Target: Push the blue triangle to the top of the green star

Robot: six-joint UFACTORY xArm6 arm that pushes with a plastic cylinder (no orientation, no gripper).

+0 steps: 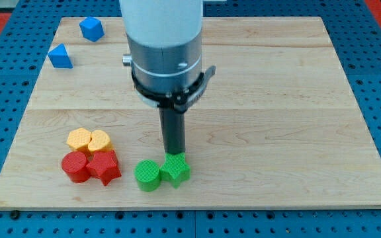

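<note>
The blue triangle point(59, 57) lies near the board's top left corner. The green star point(176, 169) sits near the view's bottom, just left of centre, touching a green cylinder point(147, 175) on its left. My tip point(174, 153) stands right at the star's upper edge, touching or nearly touching it. The tip is far to the lower right of the blue triangle.
A blue cube point(91, 28) lies at the top left, right of the triangle. A cluster at the lower left holds a yellow hexagon point(79, 139), a yellow heart point(100, 140), a red cylinder point(75, 166) and a red star point(104, 166). The wooden board point(276, 99) lies on a blue pegboard.
</note>
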